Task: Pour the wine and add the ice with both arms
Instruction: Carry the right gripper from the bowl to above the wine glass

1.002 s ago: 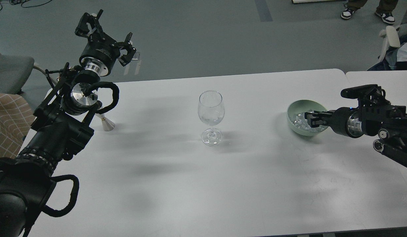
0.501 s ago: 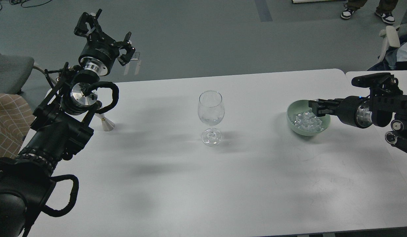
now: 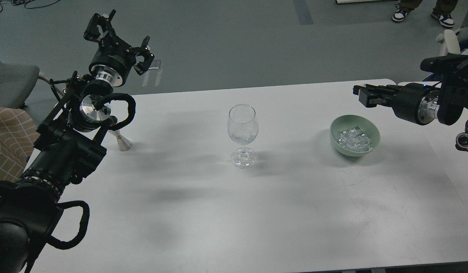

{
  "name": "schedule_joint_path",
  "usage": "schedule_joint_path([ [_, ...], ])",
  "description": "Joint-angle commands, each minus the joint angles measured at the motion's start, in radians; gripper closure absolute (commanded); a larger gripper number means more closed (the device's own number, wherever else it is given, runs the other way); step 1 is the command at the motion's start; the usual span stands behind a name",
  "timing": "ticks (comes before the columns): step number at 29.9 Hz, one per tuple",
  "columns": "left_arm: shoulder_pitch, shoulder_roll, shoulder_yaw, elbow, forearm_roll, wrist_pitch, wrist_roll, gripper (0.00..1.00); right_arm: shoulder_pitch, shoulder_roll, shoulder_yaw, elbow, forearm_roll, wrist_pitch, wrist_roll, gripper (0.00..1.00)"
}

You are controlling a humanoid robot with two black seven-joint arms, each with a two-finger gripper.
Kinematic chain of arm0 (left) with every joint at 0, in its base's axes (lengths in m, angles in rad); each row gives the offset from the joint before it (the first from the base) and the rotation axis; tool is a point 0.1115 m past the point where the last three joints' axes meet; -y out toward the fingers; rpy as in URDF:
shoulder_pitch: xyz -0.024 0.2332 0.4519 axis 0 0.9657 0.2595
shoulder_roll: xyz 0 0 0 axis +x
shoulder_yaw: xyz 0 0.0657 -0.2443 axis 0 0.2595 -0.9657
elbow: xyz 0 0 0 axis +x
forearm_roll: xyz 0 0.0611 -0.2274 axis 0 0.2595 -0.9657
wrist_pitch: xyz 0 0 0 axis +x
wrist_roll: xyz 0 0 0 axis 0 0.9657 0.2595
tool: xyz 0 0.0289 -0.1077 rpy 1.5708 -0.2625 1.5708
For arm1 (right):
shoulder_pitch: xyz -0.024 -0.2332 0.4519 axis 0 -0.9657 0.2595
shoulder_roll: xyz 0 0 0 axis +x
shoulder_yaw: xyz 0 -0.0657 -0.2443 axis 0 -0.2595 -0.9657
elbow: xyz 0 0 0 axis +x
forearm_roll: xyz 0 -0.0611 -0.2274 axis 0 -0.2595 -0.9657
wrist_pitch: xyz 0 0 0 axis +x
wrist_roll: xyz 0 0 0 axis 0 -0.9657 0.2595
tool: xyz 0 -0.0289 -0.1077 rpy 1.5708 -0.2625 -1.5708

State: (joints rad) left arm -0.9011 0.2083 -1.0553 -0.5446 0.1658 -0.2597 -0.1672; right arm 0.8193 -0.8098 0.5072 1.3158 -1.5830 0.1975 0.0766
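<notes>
A clear, empty stemmed wine glass (image 3: 242,129) stands upright at the middle of the white table (image 3: 218,212). A pale green bowl (image 3: 373,131) to its right holds a heap of clear ice cubes (image 3: 353,139). My right gripper (image 3: 364,95) hovers above and behind the bowl, pointing left. It is dark, so I cannot tell its fingers apart or see whether it holds ice. My left gripper (image 3: 119,38) is raised high beyond the table's far left corner, open and empty. No wine bottle is in view.
A small silver cone-shaped piece (image 3: 122,143) stands on the table's left side, partly behind my left arm. A grey chair (image 3: 10,81) and a checked cushion (image 3: 6,140) are at the left. A second table (image 3: 434,89) adjoins on the right. A person's feet (image 3: 421,13) are far back.
My right gripper has risen out of the green bowl and drawn back to the right, now well above it. The left arm has barely shifted.
</notes>
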Motion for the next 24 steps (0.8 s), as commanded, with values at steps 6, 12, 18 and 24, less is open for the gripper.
schedule_joint_path([
  [6, -0.001, 0.02, -0.002, 0.0, 0.0, -0.001, 0.002, 0.02, 0.004, 0.049, 0.062, 0.146, -0.002, 0.0, -0.003, 0.85],
  [12, -0.002, 0.029, -0.003, 0.0, 0.0, 0.0, 0.003, 0.02, 0.044, 0.095, 0.059, 0.18, -0.003, 0.002, -0.003, 0.84],
  [18, -0.007, 0.029, -0.003, 0.0, 0.0, 0.002, 0.003, 0.02, 0.084, 0.213, 0.053, 0.175, -0.005, 0.026, -0.003, 0.83],
  [24, -0.007, 0.04, -0.005, 0.0, -0.005, -0.001, 0.003, 0.02, 0.084, 0.27, 0.047, 0.171, -0.014, 0.039, -0.004, 0.83],
])
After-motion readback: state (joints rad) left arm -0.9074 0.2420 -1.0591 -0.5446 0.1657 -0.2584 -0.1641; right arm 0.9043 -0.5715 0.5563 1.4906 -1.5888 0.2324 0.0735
